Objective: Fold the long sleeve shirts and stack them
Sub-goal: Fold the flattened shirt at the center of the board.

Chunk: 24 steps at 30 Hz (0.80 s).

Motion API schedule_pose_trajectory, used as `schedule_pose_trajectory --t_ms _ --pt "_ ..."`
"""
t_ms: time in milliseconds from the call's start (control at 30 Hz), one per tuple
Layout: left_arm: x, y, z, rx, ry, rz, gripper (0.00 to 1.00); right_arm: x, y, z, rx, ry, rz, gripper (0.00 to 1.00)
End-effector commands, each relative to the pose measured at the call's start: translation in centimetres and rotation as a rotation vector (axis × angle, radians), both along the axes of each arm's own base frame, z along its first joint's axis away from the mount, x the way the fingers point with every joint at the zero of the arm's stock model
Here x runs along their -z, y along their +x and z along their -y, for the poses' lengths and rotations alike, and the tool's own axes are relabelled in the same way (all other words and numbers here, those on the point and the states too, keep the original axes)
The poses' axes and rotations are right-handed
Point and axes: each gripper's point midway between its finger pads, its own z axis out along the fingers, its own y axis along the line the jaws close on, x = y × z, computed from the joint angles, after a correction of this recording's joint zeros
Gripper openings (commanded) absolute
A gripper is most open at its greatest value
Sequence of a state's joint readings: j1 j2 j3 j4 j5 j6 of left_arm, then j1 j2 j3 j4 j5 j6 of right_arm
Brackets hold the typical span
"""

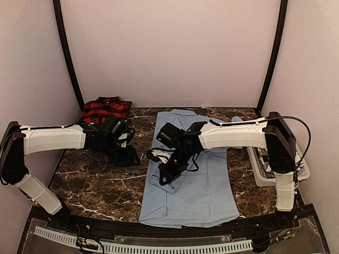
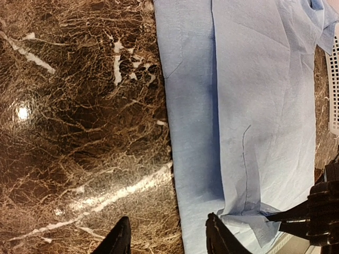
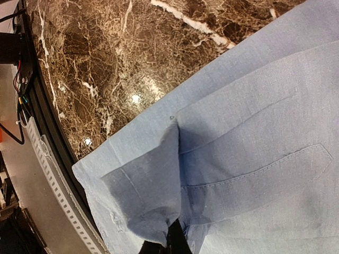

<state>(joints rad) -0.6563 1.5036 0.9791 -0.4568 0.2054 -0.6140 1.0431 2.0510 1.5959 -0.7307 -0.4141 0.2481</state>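
The light blue shirt (image 1: 197, 188) lies spread flat in the middle of the table. It also shows in the left wrist view (image 2: 254, 106) and the right wrist view (image 3: 254, 159). My right gripper (image 1: 167, 174) (image 3: 172, 241) is shut on a fold of its cloth near its left edge and lifts it slightly. My left gripper (image 1: 128, 156) (image 2: 168, 239) is open and empty, low over the marble beside the shirt's left edge. The red-and-black plaid shirt (image 1: 106, 109) lies folded at the back left. The black-and-white checked shirt is out of view.
A white lattice basket (image 1: 263, 168) stands at the right edge of the table, partly behind the right arm; it shows in the left wrist view (image 2: 335, 79) too. The dark marble table (image 1: 95, 182) shows bare to the left of the blue shirt.
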Motion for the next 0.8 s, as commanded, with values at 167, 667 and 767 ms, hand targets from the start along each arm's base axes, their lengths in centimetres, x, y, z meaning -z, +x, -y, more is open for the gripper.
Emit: schedule_pose_trajectory --t_ms 167,667,767 --pt "-0.5 -0.1 -0.2 -0.025 -0.023 0.004 0.46 -0.1 -3.4 -0.3 -0.04 0.036 -0.035 0.0" --pt "0.2 -0.3 -0.5 -0.054 -0.012 -0.024 0.45 -1.1 -4.2 -0.5 -0.037 0.121 -0.041 0.22" --pt "0.4 -0.4 -0.3 -0.051 -0.022 -0.034 0.45 -2.3 -4.4 -0.7 -0.038 0.161 -0.043 0.35"
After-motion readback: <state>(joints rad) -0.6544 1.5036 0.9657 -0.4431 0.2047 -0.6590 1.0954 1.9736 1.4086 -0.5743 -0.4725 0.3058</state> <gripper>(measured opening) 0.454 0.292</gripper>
